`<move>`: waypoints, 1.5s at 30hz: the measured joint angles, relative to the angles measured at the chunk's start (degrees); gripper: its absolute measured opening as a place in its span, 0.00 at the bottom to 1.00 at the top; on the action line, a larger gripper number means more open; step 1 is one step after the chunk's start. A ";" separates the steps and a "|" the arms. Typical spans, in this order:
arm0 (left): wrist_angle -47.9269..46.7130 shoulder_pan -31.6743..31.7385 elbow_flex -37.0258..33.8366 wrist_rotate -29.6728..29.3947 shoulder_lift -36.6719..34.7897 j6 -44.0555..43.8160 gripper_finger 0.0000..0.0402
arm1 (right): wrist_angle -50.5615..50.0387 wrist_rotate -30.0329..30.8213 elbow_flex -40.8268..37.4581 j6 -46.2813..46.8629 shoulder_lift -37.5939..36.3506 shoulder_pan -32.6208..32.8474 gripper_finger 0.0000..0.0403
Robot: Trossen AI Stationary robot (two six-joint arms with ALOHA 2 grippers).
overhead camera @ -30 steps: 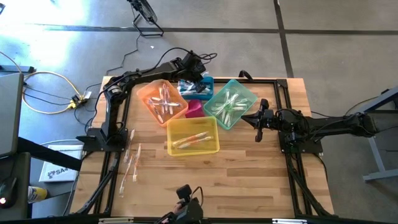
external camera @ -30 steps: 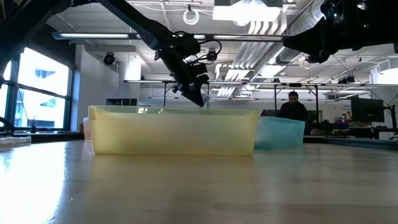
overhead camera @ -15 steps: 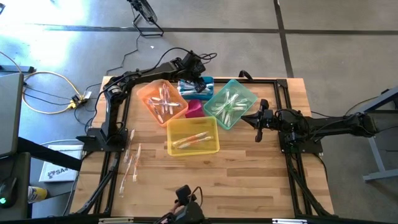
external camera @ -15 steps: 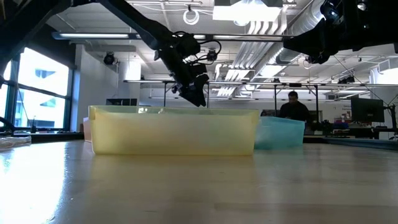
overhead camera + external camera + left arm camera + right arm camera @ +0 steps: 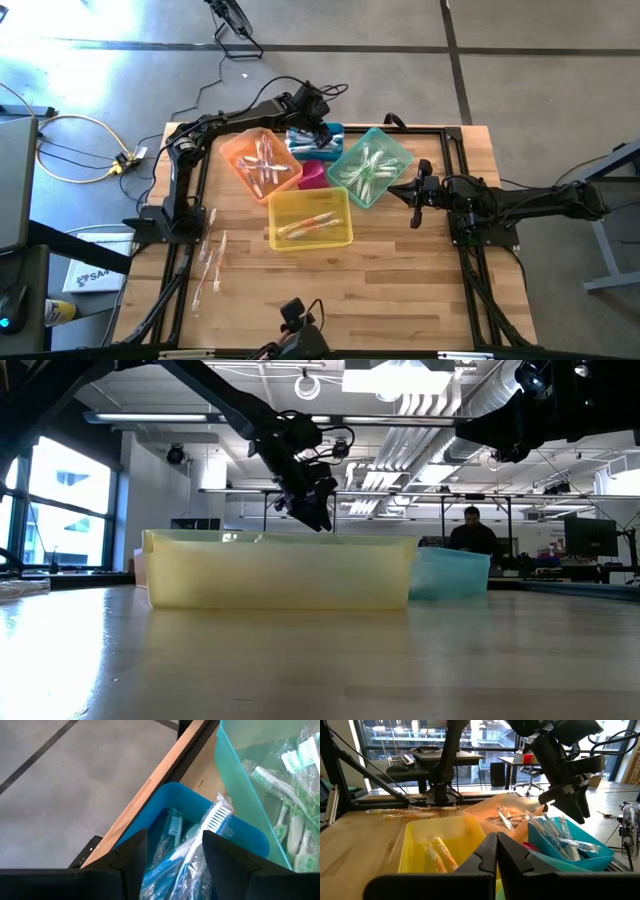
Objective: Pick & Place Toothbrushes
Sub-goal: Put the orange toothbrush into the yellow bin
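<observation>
I am seeing the blue toothbrushes [image 5: 200,845] lying heaped in the blue bin [image 5: 328,135], one wrapped brush leaning up on the pile with its bristle head [image 5: 217,817] poking between and just beyond the left gripper's [image 5: 318,131] two fingers [image 5: 131,857]. Those jaws are standing spread, gripping nothing, hanging just above the bin's contents. In the right wrist view the same gripper [image 5: 572,802] is pointing down over the wrapped brushes [image 5: 560,836].

Working outward, I am finding green toothbrushes [image 5: 365,168] filling the teal bin [image 5: 400,150] beside it, white-and-orange ones [image 5: 264,163] in the orange bin [image 5: 235,155], and orange ones [image 5: 308,226] in the yellow bin [image 5: 340,238]. A small pink bin [image 5: 313,174] is sitting among them. More wrapped toothbrushes [image 5: 208,262] are lying loose on the wooden table [image 5: 400,290] near the left arm's base.

The right gripper [image 5: 417,205] is waiting beside the teal bin, its jaws pressed together on nothing
</observation>
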 joint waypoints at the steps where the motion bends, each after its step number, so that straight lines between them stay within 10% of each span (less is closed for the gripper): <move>1: -0.31 0.05 -0.03 0.00 -0.21 -0.32 0.44 | 0.00 0.00 0.00 0.00 0.00 0.00 0.01; 16: -10.21 -6.08 -0.04 -0.04 -2.35 2.84 0.02 | -0.13 -0.01 0.00 0.00 0.00 0.00 0.01; 45: -16.15 -31.27 -0.19 -1.95 -13.56 -2.23 0.00 | -7.78 -1.53 0.00 8.26 0.37 0.00 0.01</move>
